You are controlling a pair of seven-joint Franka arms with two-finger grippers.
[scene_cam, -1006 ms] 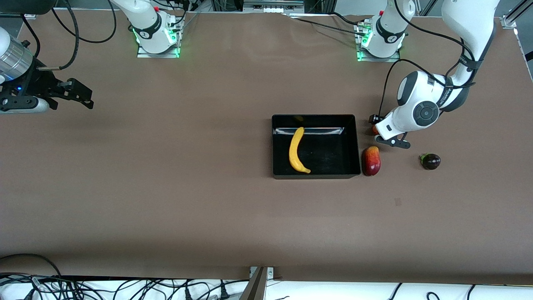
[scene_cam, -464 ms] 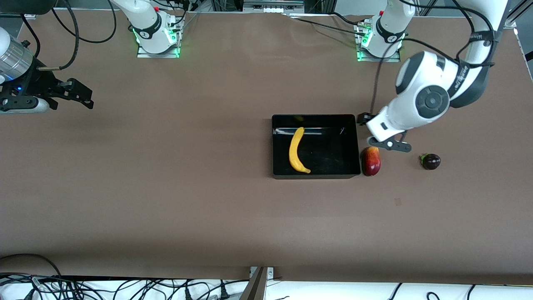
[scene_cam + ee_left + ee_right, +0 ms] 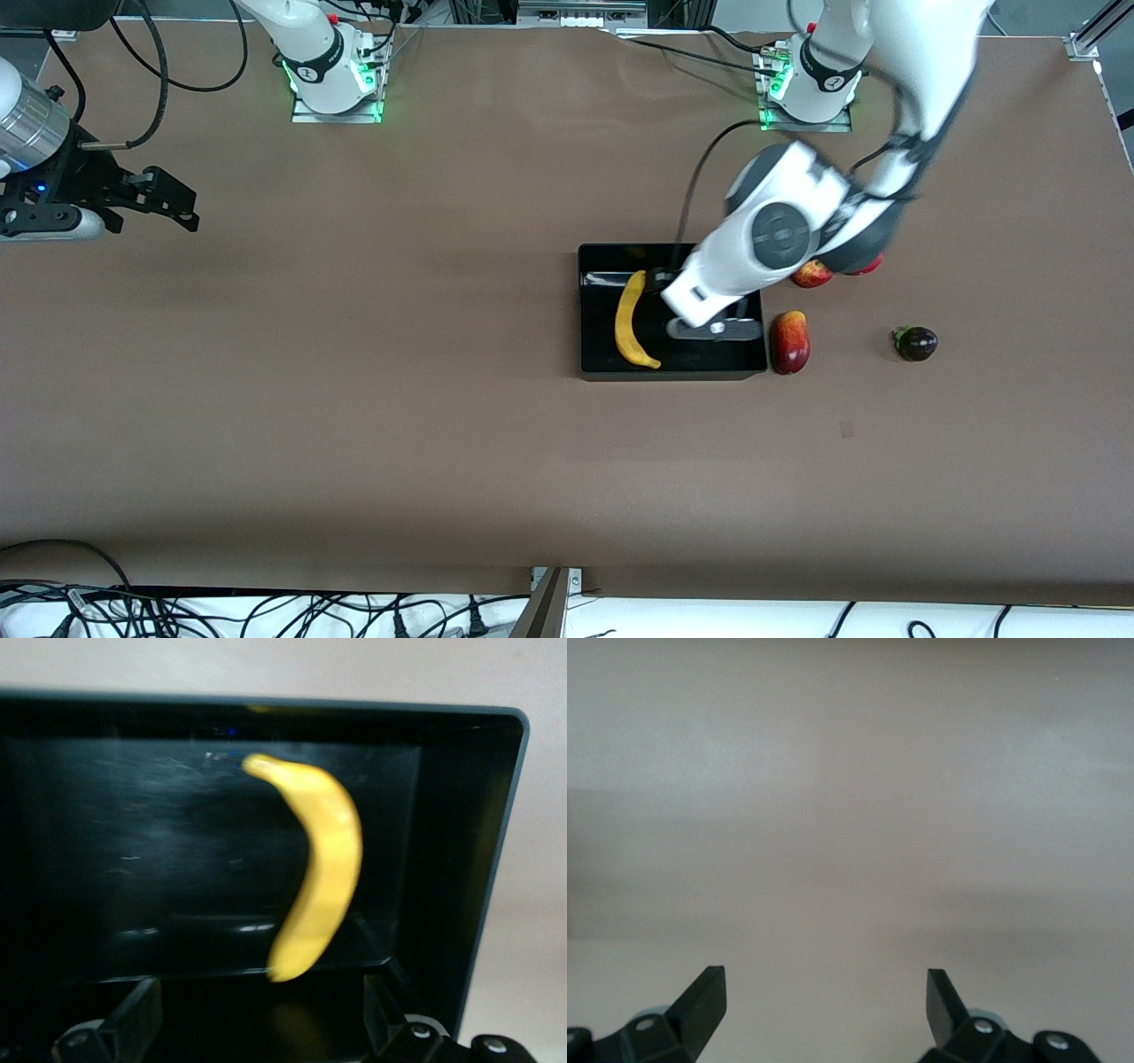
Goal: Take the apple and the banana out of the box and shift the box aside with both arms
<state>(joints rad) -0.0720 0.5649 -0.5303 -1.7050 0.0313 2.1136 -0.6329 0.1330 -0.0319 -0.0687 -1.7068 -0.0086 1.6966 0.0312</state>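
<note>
The left gripper (image 3: 660, 306) hangs over the box (image 3: 749, 354) with its fingers (image 3: 133, 1014) spread wide and nothing between them, the banana (image 3: 631, 321) just beside it toward the right arm's end of the table. The banana lies on the box floor, running from the wall farthest from the front camera almost to the nearest one, close to the box wall that faces the right arm's end. The apple (image 3: 811, 275) already sits on the table outside the box, toward the left arm's end, partly hidden under the left arm's elbow. What worries me is the fit: with the banana so near that wall, a finger coming down on that side could land on the rim or shove the light box across the table, perhaps into the mango (image 3: 790, 342) that sits tight against it. A grab near a tapered tip might also let the curved fruit swivel or slip. The right gripper (image 3: 133, 208) waits spread open and empty over bare table near the right arm's edge, too distant to steady anything.
</note>
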